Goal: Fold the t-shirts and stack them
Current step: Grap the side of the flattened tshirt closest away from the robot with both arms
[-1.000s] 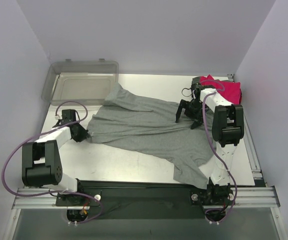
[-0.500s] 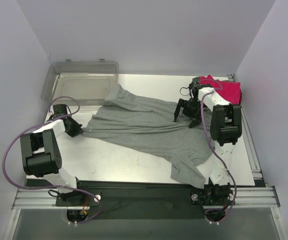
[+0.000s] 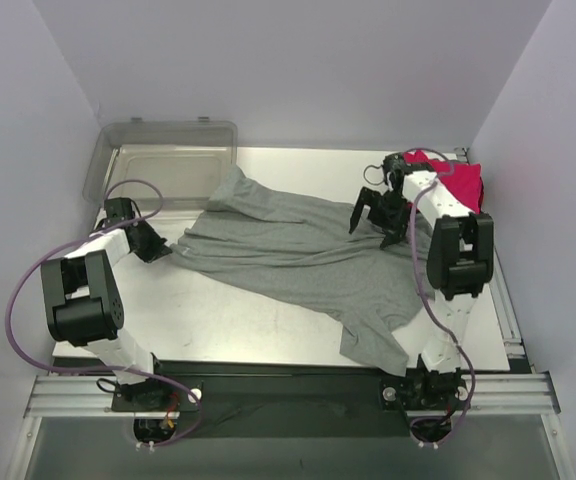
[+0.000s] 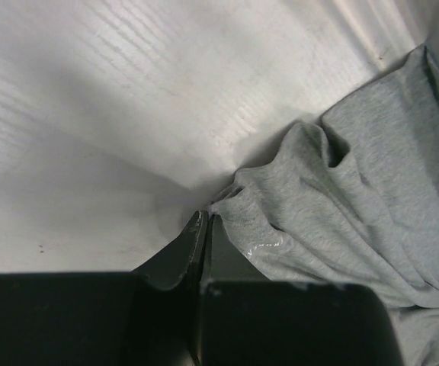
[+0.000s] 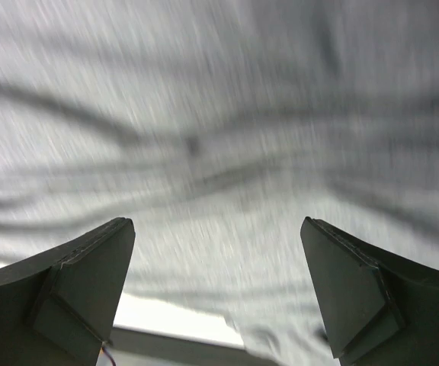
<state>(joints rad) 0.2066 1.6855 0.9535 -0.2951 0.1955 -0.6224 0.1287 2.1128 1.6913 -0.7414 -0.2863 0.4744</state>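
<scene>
Left end effector (image 4: 206,226) pinches grey t-shirt (image 3: 298,255) edge; right end effector (image 3: 376,222) above.

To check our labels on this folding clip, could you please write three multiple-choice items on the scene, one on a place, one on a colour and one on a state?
1. Where is the pink-red shirt? A in the clear bin; B at the far right corner of the table; C at the table's near edge.
2. What colour is the spread-out t-shirt? A grey; B green; C black.
3. How are the left fingers? A wide open; B shut on the clear bin; C shut on the t-shirt's edge.
Answers: 1 B, the top view shows it in that corner; 2 A, it looks heather grey in every view; 3 C, the left wrist view shows cloth pinched at their tips.
</scene>
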